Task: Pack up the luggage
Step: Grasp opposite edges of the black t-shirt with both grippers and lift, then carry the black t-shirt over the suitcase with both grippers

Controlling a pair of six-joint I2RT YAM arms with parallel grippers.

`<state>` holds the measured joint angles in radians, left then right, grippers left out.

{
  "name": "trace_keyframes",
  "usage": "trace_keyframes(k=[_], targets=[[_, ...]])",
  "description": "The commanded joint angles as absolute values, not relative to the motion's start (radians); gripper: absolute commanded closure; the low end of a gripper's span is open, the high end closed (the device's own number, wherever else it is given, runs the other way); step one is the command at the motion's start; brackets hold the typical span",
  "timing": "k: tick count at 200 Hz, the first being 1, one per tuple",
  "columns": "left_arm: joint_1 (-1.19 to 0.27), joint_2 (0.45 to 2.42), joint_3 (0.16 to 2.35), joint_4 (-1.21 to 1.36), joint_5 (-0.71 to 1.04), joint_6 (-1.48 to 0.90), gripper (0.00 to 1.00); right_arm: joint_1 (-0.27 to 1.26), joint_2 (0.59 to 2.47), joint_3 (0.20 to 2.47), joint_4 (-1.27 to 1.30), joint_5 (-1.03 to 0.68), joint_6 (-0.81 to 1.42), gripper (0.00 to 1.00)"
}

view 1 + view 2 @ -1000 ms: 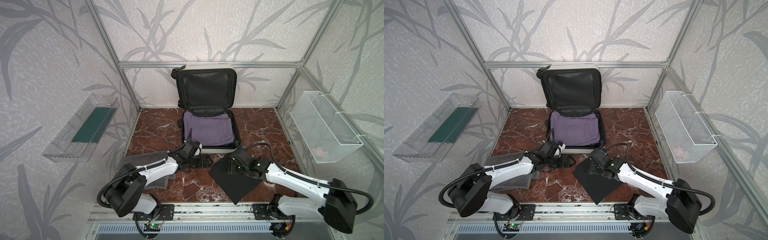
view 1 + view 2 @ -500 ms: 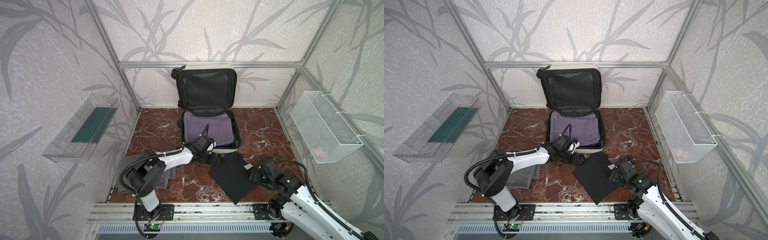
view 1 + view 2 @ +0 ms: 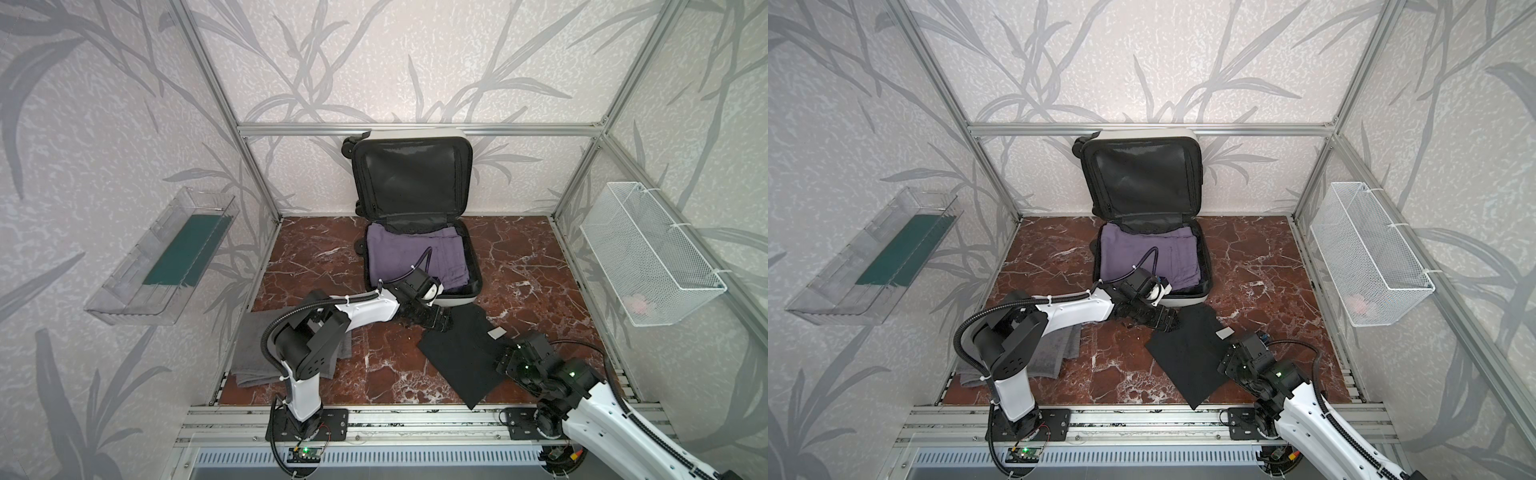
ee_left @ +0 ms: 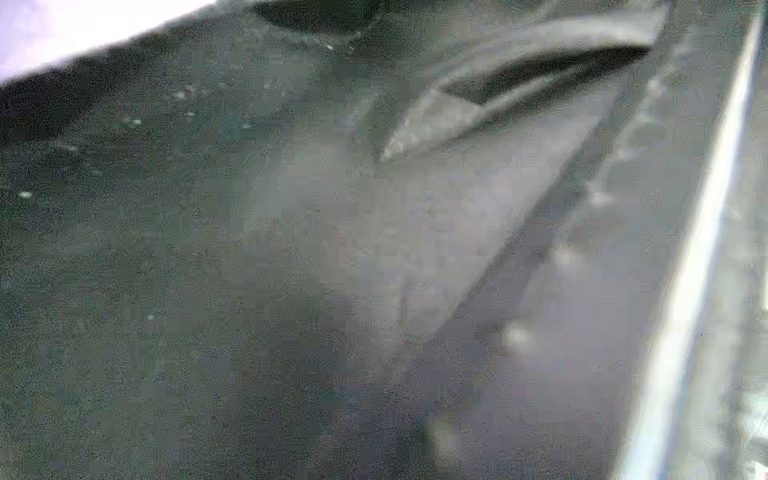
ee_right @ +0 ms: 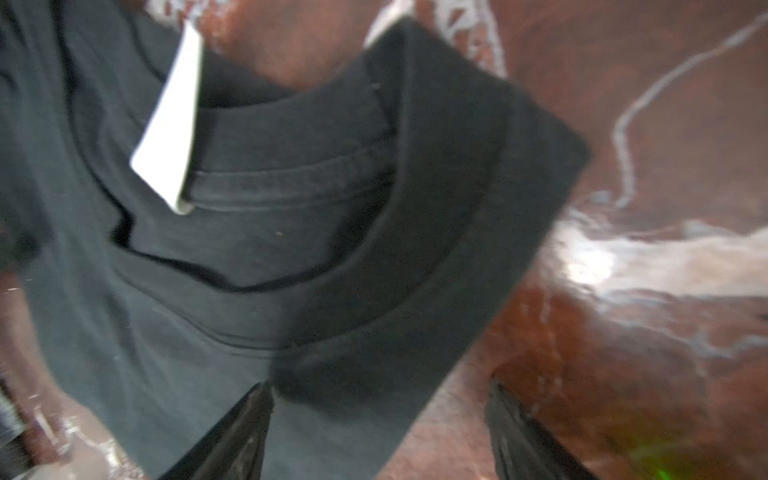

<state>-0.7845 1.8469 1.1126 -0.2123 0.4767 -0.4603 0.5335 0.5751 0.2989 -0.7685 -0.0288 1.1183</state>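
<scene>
I see the luggage (image 3: pixel 411 183) open at the back of the bench (image 3: pixel 332 257), its lid against the wall and purple cloth (image 3: pixel 399 253) in its lower half. A black shirt (image 3: pixel 461 357) with a white tag (image 3: pixel 496 332) lies just in front, and a grey towel (image 3: pixel 249 353) lies to the left. The left jaws are at the shirt's far corner, and I cannot tell their state. The right jaws stand apart at its right edge. The wall tray (image 3: pixel 124 307) holds a green sheet (image 3: pixel 183 253); the basket (image 3: pixel 648 249) holds something pink (image 3: pixel 638 305).
</scene>
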Motion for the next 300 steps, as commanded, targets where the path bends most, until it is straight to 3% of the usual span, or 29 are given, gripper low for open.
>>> trace_keyframes(k=[1,22,44,69,93,126,212,300], targets=[[-0.811,1.921,1.097,-0.285,0.552,-0.444,0.09,0.528,0.584,0.255,-0.707,-0.075,1.15,0.21],[-0.817,1.933,1.087,-0.27,0.57,-0.453,0.24,0.528,0.592,0.234,-0.661,-0.092,1.158,0.24],[-0.825,1.934,1.074,-0.258,0.57,-0.46,0.49,0.528,0.591,0.214,-0.616,-0.107,1.164,0.31],[-0.839,1.923,1.065,-0.259,0.554,-0.461,0.78,0.527,0.572,0.2,-0.603,-0.11,1.17,0.5],[-0.849,1.905,1.059,-0.27,0.534,-0.46,1.0,0.526,0.54,0.195,-0.61,-0.108,1.17,0.75],[-0.857,1.85,1.057,-0.294,0.522,-0.462,1.0,0.527,0.486,0.201,-0.637,-0.115,1.176,1.0],[-0.889,1.555,1.105,-0.376,0.558,-0.527,1.0,0.526,0.34,0.437,-0.821,-0.095,1.159,1.0],[-0.886,1.332,1.279,-0.42,0.441,-0.563,1.0,0.526,0.528,0.799,-0.785,-0.121,1.056,1.0]])
